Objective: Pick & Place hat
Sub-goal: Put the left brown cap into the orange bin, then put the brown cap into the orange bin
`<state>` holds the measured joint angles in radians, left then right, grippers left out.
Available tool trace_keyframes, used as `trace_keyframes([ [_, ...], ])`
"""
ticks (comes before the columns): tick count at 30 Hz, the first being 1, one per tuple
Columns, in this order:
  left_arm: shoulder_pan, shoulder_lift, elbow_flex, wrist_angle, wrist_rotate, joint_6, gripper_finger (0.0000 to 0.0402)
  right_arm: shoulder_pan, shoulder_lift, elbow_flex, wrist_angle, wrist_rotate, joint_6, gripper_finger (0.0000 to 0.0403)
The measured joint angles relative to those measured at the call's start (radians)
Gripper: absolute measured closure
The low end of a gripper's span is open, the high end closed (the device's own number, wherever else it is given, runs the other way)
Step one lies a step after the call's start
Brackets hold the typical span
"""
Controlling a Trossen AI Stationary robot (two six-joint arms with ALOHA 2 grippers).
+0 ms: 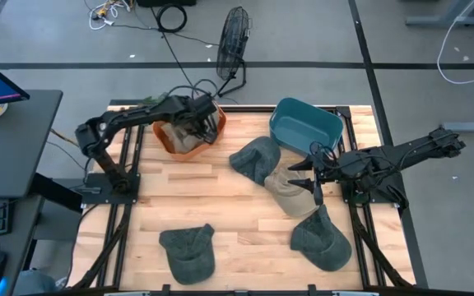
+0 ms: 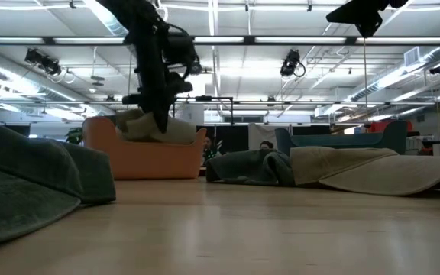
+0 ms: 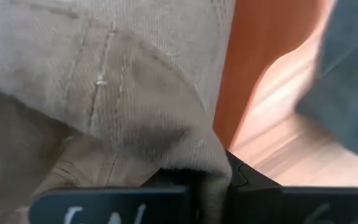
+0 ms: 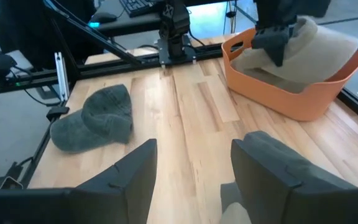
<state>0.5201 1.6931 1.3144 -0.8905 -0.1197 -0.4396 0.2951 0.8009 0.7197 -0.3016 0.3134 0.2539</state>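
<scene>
The left tool (image 1: 194, 122) is hanging over the orange bin (image 1: 171, 141) at the far-left of the table (image 1: 220, 222), and it is pinching a tan hat (image 4: 309, 38). The left wrist view is showing tan cloth caught right between the dark fingers, so the tool is clamped on fabric. In the low view the hat is draping from the tool with its lower part sitting inside the bin walls and its crown bulging above the rim. The relation that matters: the hat is lying directly under the tool and already within the bin's outline, so the coming move looks like a plain release and lift rather than any sideways travel.

The right tool (image 1: 313, 174) is waiting with its fingers spread apart and nothing between them, hovering above a second tan hat (image 1: 290, 193) that is lying in the middle-right of the table, just beside a blue bin (image 1: 306, 127). That hat is running roughly from the far-left to the near-right, partly overlapped by a grey-green hat (image 1: 255, 156) at its far end. The right arm is clearly nearer to it than the left.

2 more grey-green hats are lying along the near edge, 1 at near-left (image 1: 189, 249) and 1 at near-right (image 1: 321, 238), both well apart from the orange bin.
</scene>
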Motion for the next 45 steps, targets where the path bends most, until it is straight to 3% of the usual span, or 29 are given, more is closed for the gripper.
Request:
trace_keyframes([
  [7, 0.001, 0.101, 0.000, -0.016, 0.032, -0.089, 0.0370, 0.000, 0.000, 0.000, -0.009, 0.000, 0.002, 0.0193],
  [20, -0.009, 0.112, 0.065, -0.091, 0.043, -0.137, 0.0235, 0.000, 0.000, 0.000, -0.016, 0.000, 0.026, 0.0193],
  [31, -0.088, 0.111, 0.421, -0.470, 0.043, -0.151, 0.0224, 0.000, 0.000, 0.000, -0.016, -0.036, 0.026, 0.0193],
  [35, -0.170, 0.110, 0.559, -0.511, 0.044, -0.151, 0.0230, 0.000, 0.000, 0.000, -0.077, -0.062, 0.023, 0.0193],
  [42, -0.333, 0.110, 0.734, -0.523, 0.004, -0.150, 0.0236, 0.000, 0.018, 0.000, -0.367, -0.065, 0.127, 0.0193],
  [45, -0.389, 0.110, 0.785, -0.544, -0.026, -0.150, 0.0236, 0.000, 0.053, 0.000, -0.378, -0.072, 0.155, 0.0193],
])
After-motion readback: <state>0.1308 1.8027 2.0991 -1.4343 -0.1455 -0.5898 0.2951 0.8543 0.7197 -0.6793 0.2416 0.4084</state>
